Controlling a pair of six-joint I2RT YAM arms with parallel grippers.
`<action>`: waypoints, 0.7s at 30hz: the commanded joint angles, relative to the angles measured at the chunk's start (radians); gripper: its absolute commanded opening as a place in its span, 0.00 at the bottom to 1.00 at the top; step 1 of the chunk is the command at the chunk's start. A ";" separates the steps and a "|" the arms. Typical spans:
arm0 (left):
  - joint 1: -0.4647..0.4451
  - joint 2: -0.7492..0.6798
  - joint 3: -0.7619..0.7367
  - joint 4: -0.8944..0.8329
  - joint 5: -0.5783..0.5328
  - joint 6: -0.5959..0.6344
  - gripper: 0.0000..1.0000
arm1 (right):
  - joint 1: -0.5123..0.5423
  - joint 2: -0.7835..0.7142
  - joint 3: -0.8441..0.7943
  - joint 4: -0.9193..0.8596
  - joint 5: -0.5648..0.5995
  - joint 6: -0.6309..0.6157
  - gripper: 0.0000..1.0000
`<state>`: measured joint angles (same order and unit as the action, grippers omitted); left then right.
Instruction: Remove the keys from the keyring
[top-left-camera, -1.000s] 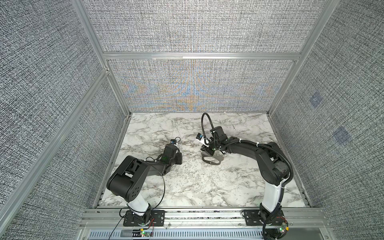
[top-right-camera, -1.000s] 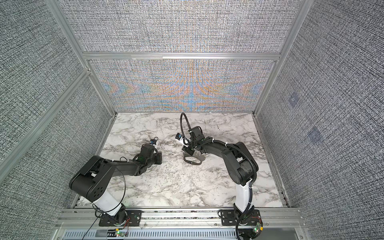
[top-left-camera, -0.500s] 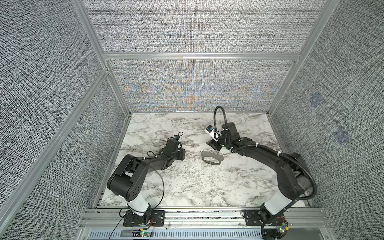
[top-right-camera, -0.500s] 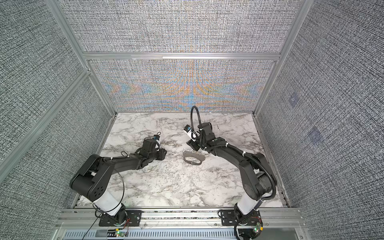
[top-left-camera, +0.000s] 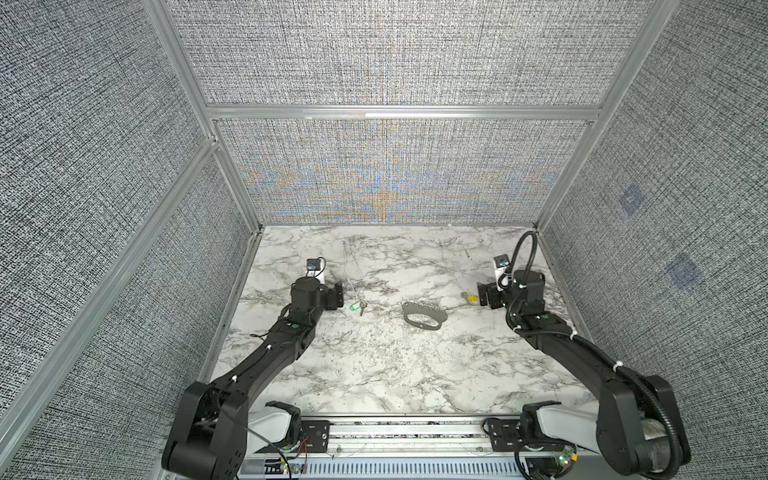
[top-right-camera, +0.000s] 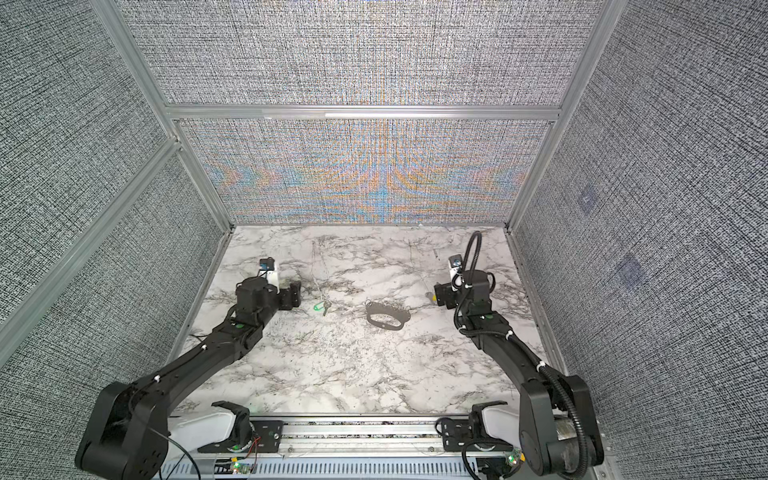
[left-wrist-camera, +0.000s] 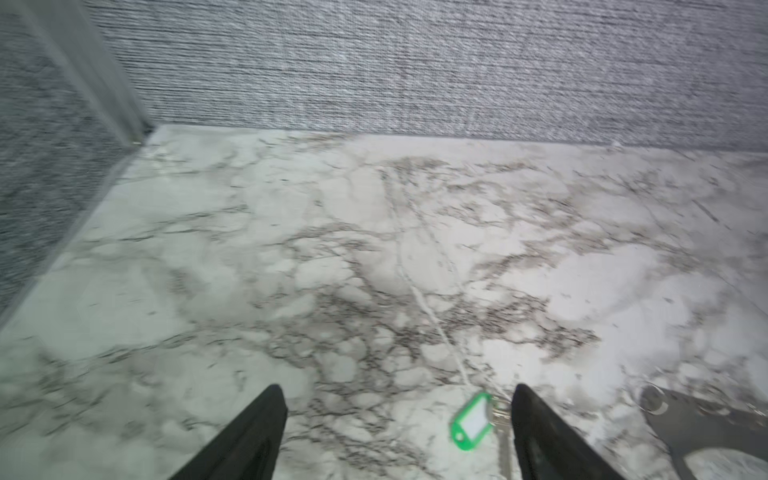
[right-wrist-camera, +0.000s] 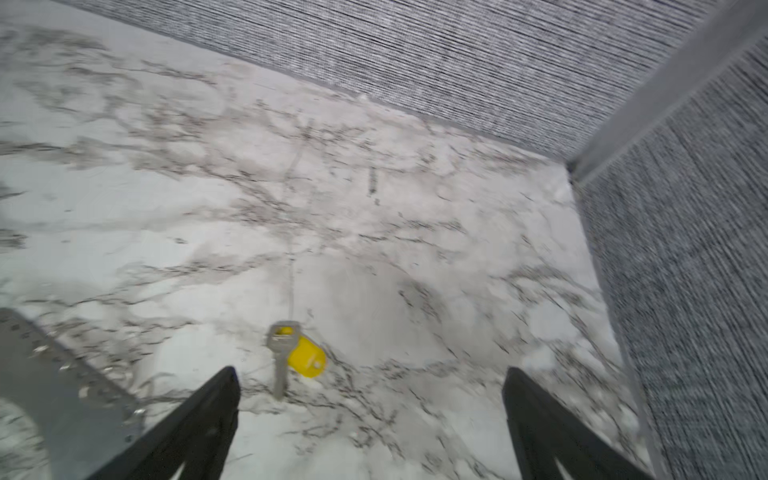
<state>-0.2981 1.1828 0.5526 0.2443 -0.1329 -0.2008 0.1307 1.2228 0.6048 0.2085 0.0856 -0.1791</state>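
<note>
Task looks done: green-tagged key (top-left-camera: 357, 307) lies loose on the table (top-left-camera: 374, 374) left of the keyring (top-left-camera: 424, 318); yellow-tagged key (top-left-camera: 469, 297) loose to its right; both apart from it; left gripper (left-wrist-camera: 397, 388) and right gripper (right-wrist-camera: 370, 370) spread wide, holding nothing; only retreat left, I'd say.

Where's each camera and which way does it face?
Both top views: high at the front, looking down at the table; left arm and right arm show.
Left wrist: behind the open left gripper, facing the green-tagged key.
Right wrist: behind the open right gripper, facing the yellow-tagged key.
Shared: all four show the keyring.
</note>
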 joint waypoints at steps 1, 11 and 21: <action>0.073 -0.056 -0.078 0.072 -0.098 0.049 0.89 | -0.047 -0.023 -0.080 0.173 0.062 0.092 0.99; 0.247 -0.169 -0.362 0.402 -0.170 0.091 0.92 | -0.100 0.162 -0.344 0.785 0.056 0.143 0.99; 0.257 0.067 -0.453 0.929 -0.081 0.186 0.92 | -0.097 0.312 -0.373 0.967 0.007 0.125 0.99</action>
<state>-0.0433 1.2041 0.0845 0.9630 -0.2935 -0.0517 0.0353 1.5314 0.2165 1.1275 0.1024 -0.0597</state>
